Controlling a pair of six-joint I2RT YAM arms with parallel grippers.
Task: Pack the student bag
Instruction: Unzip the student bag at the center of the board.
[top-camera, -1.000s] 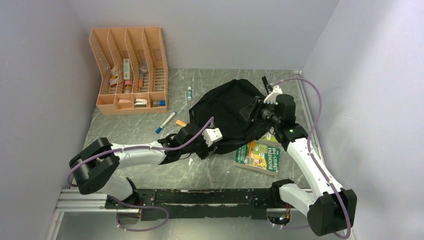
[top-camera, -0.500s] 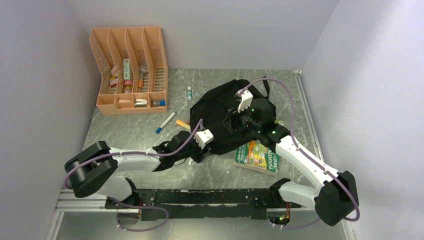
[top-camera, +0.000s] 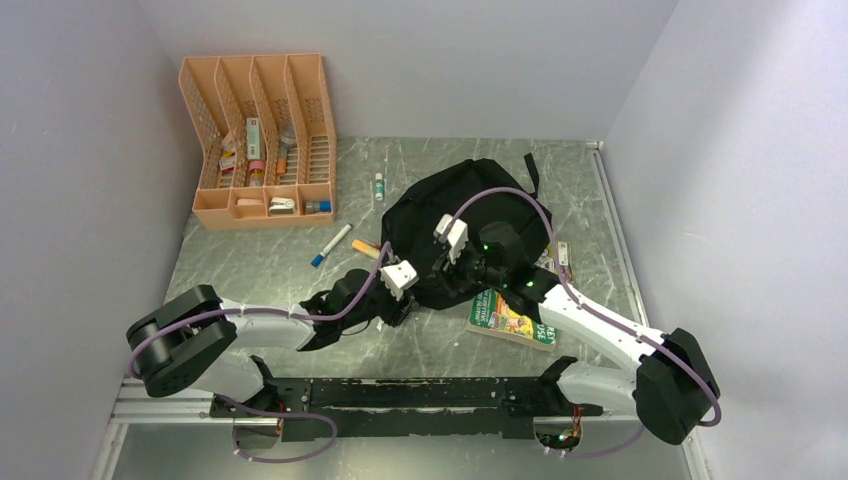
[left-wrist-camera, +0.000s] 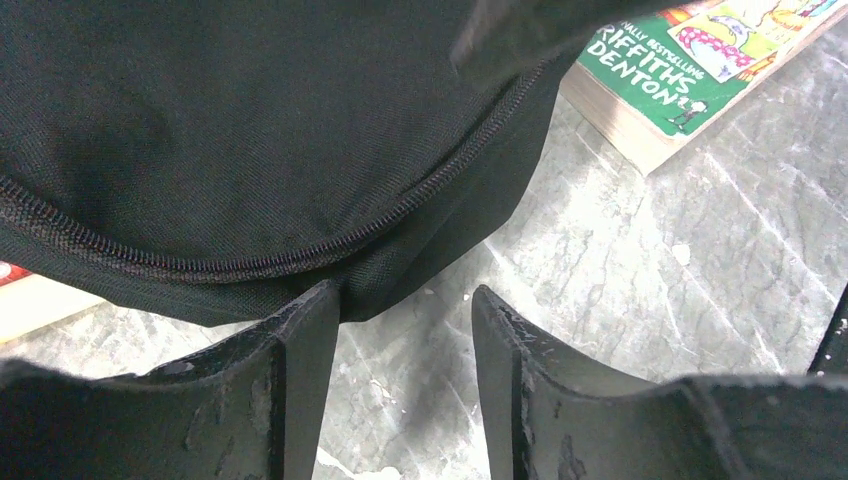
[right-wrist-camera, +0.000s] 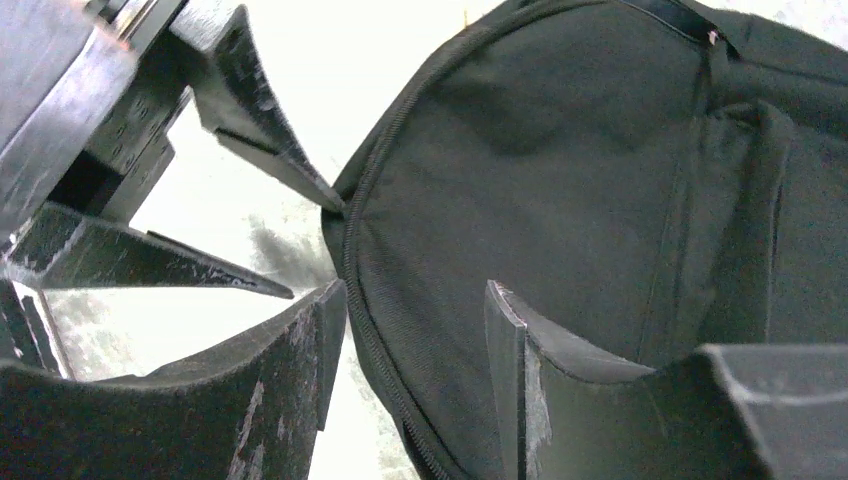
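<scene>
The black student bag (top-camera: 470, 215) lies on the table with its zipper shut along the near edge. My left gripper (top-camera: 400, 303) is open and empty at the bag's front-left edge; in the left wrist view (left-wrist-camera: 405, 300) the zipper seam (left-wrist-camera: 300, 262) sits just past its fingertips. My right gripper (top-camera: 448, 272) is open over the same corner. In the right wrist view (right-wrist-camera: 415, 300) its jaws straddle the bag's zippered edge (right-wrist-camera: 560, 160) without closing on it, and the left gripper's fingers (right-wrist-camera: 250, 110) show close by.
A green paperback book (top-camera: 515, 318) lies by the bag's front-right, also in the left wrist view (left-wrist-camera: 700, 70). An orange mesh organiser (top-camera: 258, 140) stands back left. A blue marker (top-camera: 330, 245), an orange marker (top-camera: 365, 246) and a small tube (top-camera: 379, 186) lie left of the bag.
My right arm has swung from the bag's far right side across it to its front-left corner. My left gripper has drawn back slightly to the left.
</scene>
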